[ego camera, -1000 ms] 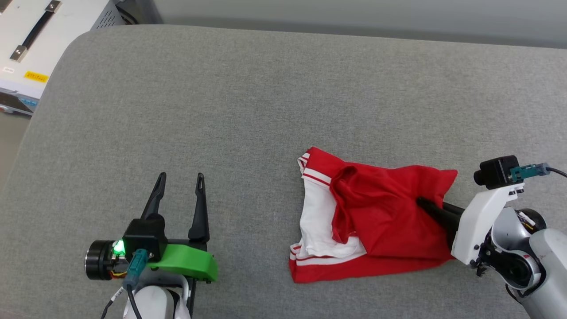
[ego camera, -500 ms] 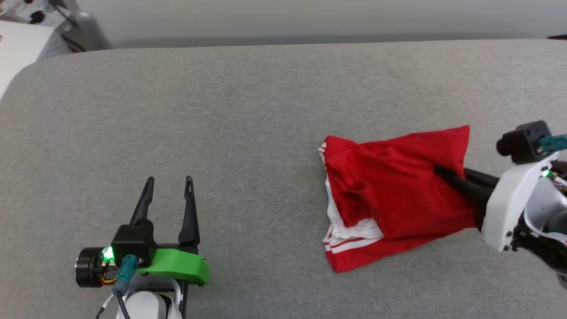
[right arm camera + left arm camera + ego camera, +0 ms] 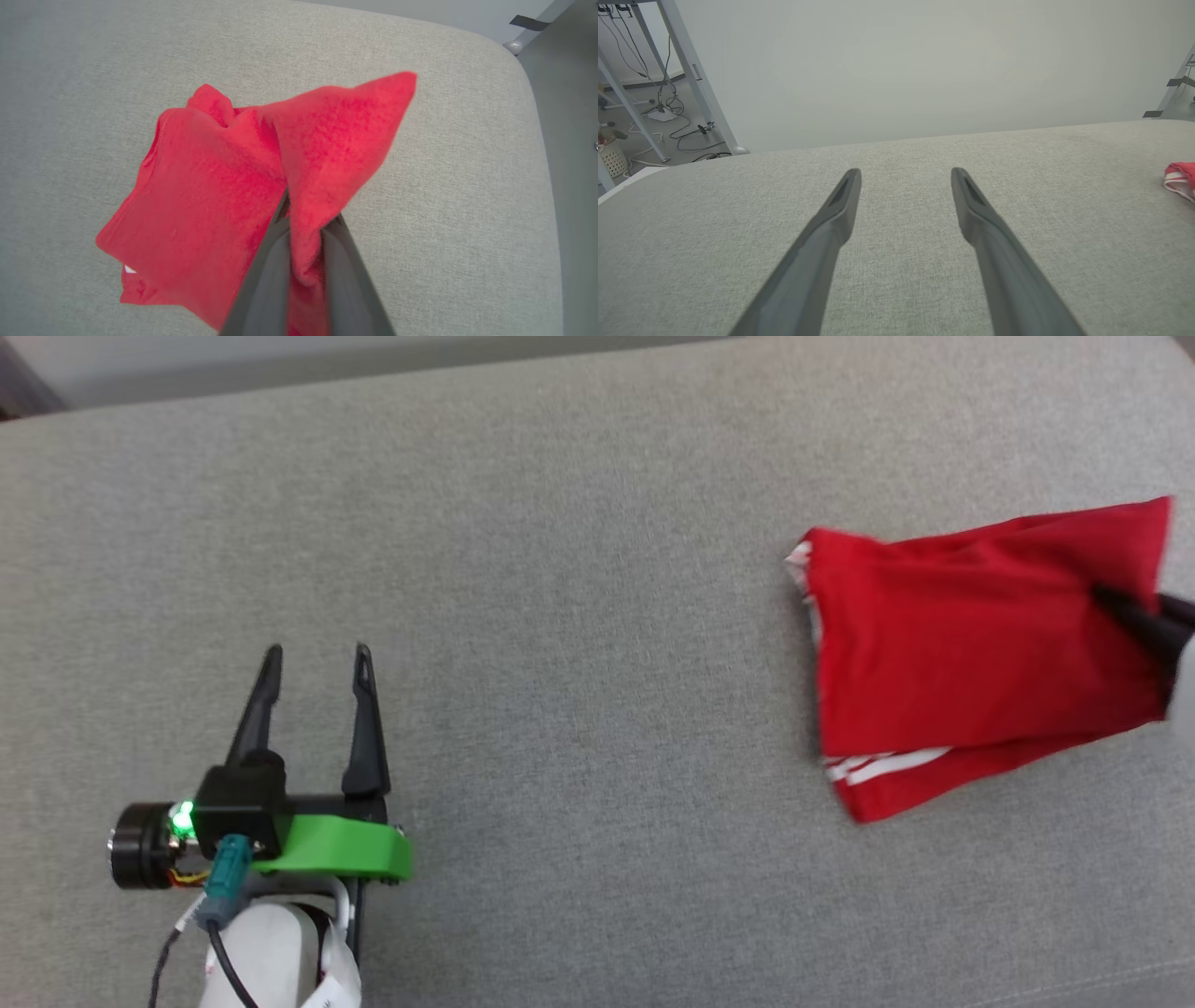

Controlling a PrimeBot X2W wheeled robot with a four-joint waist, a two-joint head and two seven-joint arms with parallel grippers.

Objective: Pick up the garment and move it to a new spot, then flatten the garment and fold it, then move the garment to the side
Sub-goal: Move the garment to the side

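Grey cushion [image 3: 597, 523] below a pale wall, with the garment [image 3: 971, 635] lying loosely folded toward the cushion's right end.
Right gripper [image 3: 310, 212] clamped on a raised fold of red cloth on the side nearest the cushion's right end, pulling it up into a peak; left gripper [image 3: 317, 651] spread wide and empty, low over the cushion's left half. Probably light, limp and a little stretchy: apt to drape, drag and unfold rather than slip. Best pinched through several layers at a hem or corner, then carried low to keep trailing layers together.
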